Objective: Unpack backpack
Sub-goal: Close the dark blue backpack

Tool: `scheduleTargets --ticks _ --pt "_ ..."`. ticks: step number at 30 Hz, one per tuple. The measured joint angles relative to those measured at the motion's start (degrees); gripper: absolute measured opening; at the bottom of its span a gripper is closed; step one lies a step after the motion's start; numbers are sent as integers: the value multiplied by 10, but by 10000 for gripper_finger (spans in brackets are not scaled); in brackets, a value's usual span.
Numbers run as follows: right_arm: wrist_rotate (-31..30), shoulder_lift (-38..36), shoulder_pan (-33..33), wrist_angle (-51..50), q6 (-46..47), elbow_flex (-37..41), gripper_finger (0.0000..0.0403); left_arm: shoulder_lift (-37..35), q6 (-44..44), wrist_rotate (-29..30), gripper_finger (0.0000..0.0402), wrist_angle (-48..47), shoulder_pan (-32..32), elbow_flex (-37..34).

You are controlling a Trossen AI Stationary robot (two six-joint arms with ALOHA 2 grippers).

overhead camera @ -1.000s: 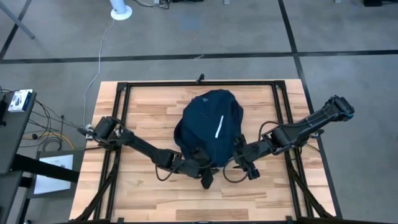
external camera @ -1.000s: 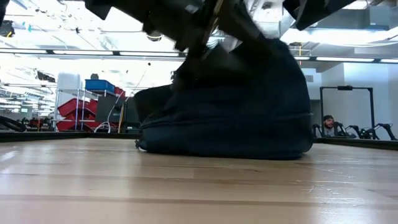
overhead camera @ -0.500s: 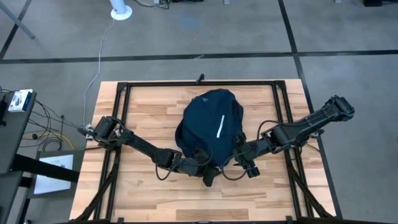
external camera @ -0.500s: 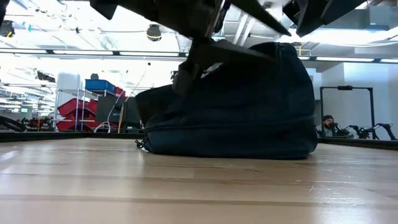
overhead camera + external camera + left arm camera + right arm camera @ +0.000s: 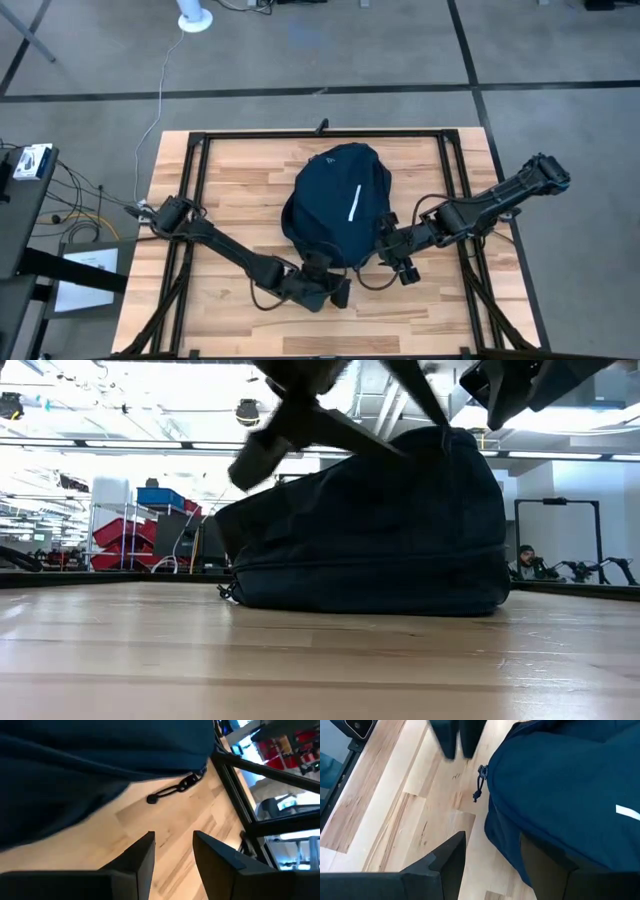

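The dark navy backpack lies on its flat underside in the middle of the wooden table, its white stripe facing up. A zip pull cord hangs from its near edge onto the wood. My left gripper is open just in front of that near edge, with only bare wood between its fingers. My right gripper is open at the backpack's near right side. Its fingers stand above the backpack's lower edge without plainly touching it.
Black frame rails run along the table's left, right and far sides. Bare wood lies between the backpack and the near edge. In the low view a person sits in the room beyond the table.
My left gripper has drawn back from the backpack's near side toward the table's near edge and has rolled about its own axis. In the low view it appears slightly higher, still across the backpack's top. The backpack stays on the table.
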State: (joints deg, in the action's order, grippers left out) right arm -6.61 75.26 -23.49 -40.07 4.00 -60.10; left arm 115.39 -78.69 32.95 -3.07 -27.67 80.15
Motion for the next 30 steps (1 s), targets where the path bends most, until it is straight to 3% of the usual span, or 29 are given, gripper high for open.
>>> scheduleTargets --ticks 5,13,20,30 --pt "0 0 0 -5 0 0 175 51 88 24 135 21 1 34" --pt "0 0 0 -9 0 0 175 65 49 19 190 -26 24 37" --pt "0 0 0 -13 0 0 175 65 120 19 231 55 40 37" --pt "0 0 0 -17 0 0 175 65 139 16 226 59 64 37"
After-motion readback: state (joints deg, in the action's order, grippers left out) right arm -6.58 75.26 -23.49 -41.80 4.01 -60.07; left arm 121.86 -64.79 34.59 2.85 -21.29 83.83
